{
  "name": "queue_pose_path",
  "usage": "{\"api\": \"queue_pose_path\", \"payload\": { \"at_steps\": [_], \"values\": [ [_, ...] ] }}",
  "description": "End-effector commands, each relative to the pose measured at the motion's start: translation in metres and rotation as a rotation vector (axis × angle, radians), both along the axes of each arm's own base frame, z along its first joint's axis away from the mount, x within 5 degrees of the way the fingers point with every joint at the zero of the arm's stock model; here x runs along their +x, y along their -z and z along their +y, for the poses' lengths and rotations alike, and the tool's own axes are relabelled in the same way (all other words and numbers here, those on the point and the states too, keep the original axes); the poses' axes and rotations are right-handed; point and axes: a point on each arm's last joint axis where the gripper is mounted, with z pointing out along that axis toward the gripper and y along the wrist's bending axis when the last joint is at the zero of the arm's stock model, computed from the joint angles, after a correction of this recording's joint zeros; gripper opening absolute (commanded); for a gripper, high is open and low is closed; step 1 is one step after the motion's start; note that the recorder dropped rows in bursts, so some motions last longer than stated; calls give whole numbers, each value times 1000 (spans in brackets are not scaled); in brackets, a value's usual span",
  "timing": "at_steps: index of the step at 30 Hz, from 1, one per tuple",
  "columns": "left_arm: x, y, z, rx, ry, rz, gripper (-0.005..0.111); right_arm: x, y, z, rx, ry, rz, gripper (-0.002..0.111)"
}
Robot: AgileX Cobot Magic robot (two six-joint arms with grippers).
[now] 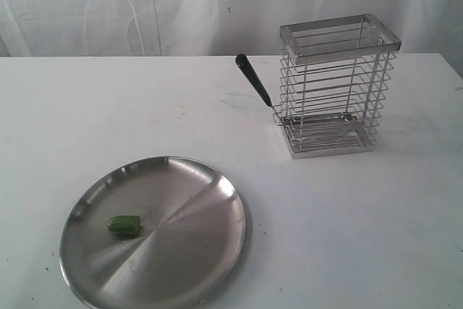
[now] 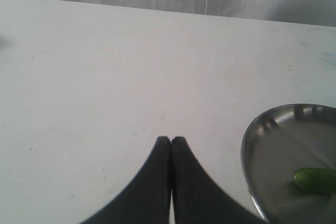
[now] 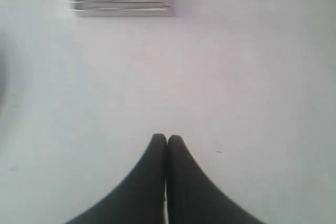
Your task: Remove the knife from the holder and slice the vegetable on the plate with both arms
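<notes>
Knife (image 1: pixel 255 83) sits in the holder (image 1: pixel 333 88), slanted. Its black handle sticks out of the basket's left side and tilts up and to the far left. The blade passes in between the wire bars low down and lies across the bottom part of the basket, where it is hard to pick out among the shiny wires. The holder stands upright on the white table (image 1: pixel 362 236), to the right of the middle and towards the far edge, close to the white cloth (image 1: pixel 108 5) hanging behind.

At the near left lies the plate (image 1: pixel 217 251), flat on the table and well apart from the holder. On it rests the vegetable (image 1: pixel 124 225), a single glossy green chunk lying on its side in the left half of the plate, inside the rim and not touching it.

The left gripper (image 2: pixel 171 140) has its two black fingers pressed together tip to tip above bare table, with the plate's rim and the green chunk just to one side of it. The right gripper (image 3: pixel 167 138) is likewise closed, fingers meeting at the tips over bare table, with the holder's base blurred and well ahead of it. Neither gripper shows in the exterior view.
</notes>
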Motion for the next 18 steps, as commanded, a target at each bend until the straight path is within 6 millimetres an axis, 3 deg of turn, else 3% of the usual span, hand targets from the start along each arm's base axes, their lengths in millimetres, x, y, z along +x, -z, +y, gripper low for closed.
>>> {"api": "queue_pose_path", "payload": {
  "at_steps": [1,4,8,12,13,15,18],
  "values": [
    [0,1,0,-9,-1,-4,0,9,-14,26,105,-179,104,0],
    [0,1,0,-9,-1,-4,0,25,-11,53,98,-321,235,0],
    [0,1,0,-9,-1,-4,0,30,-4,96,6,-410,290,0],
    [0,1,0,-9,-1,-4,0,26,18,150,-94,-544,288,0],
    [0,1,0,-9,-1,-4,0,24,29,171,-105,-608,296,0],
    [0,1,0,-9,-1,-4,0,27,43,192,-134,-655,321,0],
    [0,1,0,-9,-1,-4,0,35,56,206,-156,-666,344,0]
  ]
}}
